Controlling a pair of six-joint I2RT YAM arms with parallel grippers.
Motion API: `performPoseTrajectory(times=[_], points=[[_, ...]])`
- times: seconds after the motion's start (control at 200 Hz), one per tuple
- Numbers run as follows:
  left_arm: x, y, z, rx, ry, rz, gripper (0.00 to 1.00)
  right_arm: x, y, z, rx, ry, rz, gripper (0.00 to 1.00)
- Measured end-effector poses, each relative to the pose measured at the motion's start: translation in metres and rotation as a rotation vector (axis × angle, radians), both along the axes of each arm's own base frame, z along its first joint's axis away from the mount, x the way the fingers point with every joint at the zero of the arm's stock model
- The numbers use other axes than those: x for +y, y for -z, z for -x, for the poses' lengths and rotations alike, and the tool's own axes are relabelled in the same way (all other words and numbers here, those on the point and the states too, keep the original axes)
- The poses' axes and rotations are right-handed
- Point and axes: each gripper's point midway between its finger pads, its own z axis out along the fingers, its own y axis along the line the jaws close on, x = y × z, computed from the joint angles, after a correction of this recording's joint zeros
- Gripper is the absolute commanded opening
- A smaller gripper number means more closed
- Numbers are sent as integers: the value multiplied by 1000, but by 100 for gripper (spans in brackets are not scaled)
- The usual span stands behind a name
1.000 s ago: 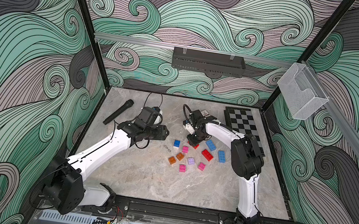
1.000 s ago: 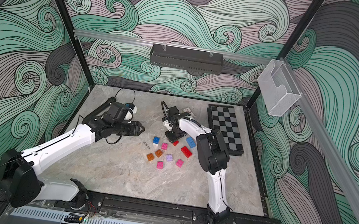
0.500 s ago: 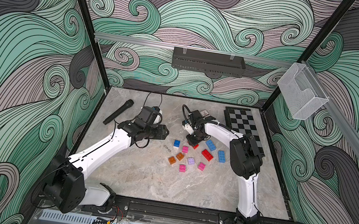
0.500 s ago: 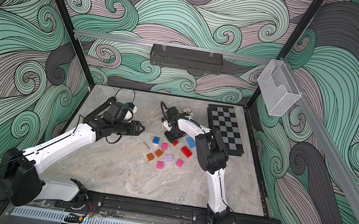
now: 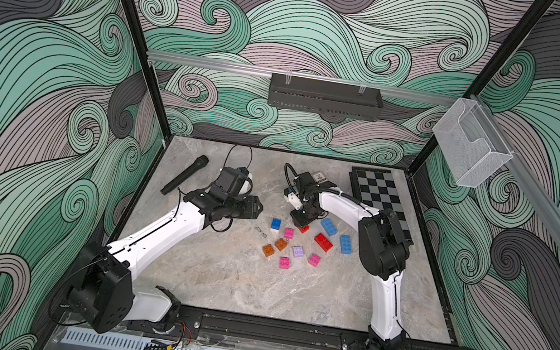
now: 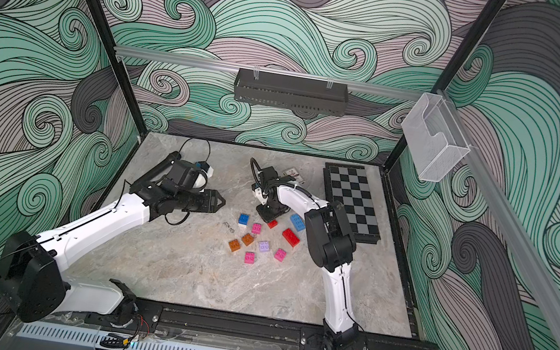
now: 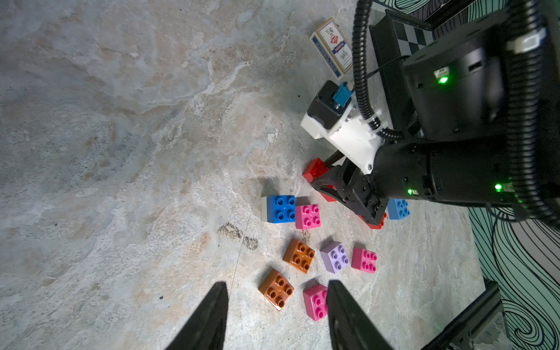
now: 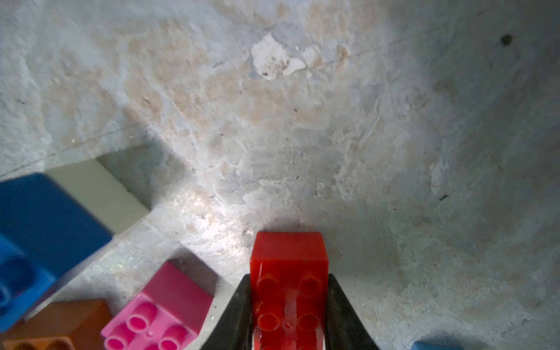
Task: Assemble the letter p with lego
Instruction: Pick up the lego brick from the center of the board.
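Observation:
Loose lego bricks lie mid-table in both top views. My right gripper (image 5: 301,220) points down at their far edge and is shut on a red brick (image 8: 289,263), whose sides sit between the black fingers (image 8: 242,300). Beside it are a pink brick (image 8: 160,309) and a blue brick on a white one (image 5: 275,224). Nearer lie a red oblong brick (image 5: 323,242), two blue oblong bricks (image 5: 328,226), two orange bricks (image 5: 268,250), a lilac brick (image 5: 298,251) and pink bricks (image 5: 314,260). My left gripper (image 5: 253,206) hovers open left of the pile, holding nothing.
A black microphone (image 5: 184,175) lies at the back left. A folded chessboard (image 5: 382,198) runs along the right side, and a boxed card deck (image 7: 333,47) lies behind the right gripper. A black shelf (image 5: 324,96) and a clear holder (image 5: 471,144) hang on the walls.
My right gripper's jaws have come together on the red brick. The left arm has barely moved.

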Motion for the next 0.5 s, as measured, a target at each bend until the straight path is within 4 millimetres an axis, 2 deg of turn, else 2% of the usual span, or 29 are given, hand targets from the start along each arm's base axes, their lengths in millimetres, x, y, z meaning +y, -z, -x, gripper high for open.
performPoseTrajectory(times=[0.2, 0.305, 0.495], points=[[6, 15, 8, 8, -17, 7, 53, 6, -11, 9, 2, -78, -37, 24], [12, 20, 14, 2, -30, 18, 53, 12, -35, 13, -27, -160, -81, 23], [19, 16, 18, -46, -55, 53, 54, 25, -80, 25, -95, -341, -157, 23]])
